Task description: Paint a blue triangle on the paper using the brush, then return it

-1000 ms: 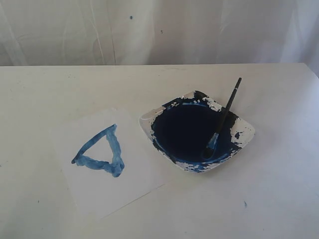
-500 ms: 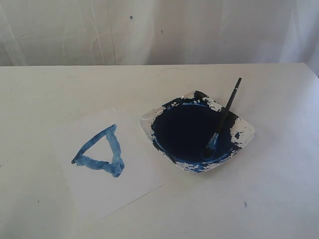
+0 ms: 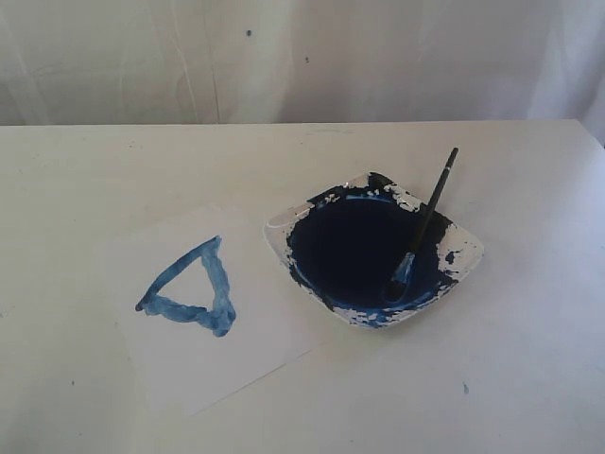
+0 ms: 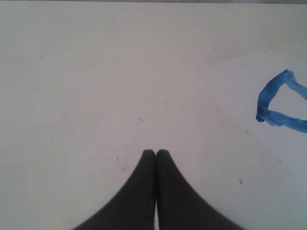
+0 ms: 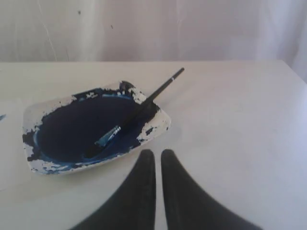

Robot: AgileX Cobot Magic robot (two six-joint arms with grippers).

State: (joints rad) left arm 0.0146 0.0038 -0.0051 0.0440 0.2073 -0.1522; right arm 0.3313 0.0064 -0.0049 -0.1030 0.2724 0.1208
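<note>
The white paper (image 3: 250, 331) lies on the table left of centre and carries a painted blue triangle (image 3: 219, 284). The black-handled brush (image 3: 427, 213) rests in the paint dish (image 3: 470, 248), bristles down in the blue paint and handle leaning over the far rim. No gripper holds it. Neither arm shows in the exterior view. My left gripper (image 4: 156, 152) is shut and empty over bare table, with the triangle (image 4: 276, 115) off to one side. My right gripper (image 5: 158, 153) hangs just short of the dish (image 5: 29, 120), fingers nearly together, nothing between them; the brush (image 5: 148, 101) lies beyond it.
A white curtain (image 3: 302, 57) hangs behind the white table (image 3: 529, 378). The dish rim is smeared with dried blue paint. The table's far right corner (image 3: 581, 128) shows in the exterior view.
</note>
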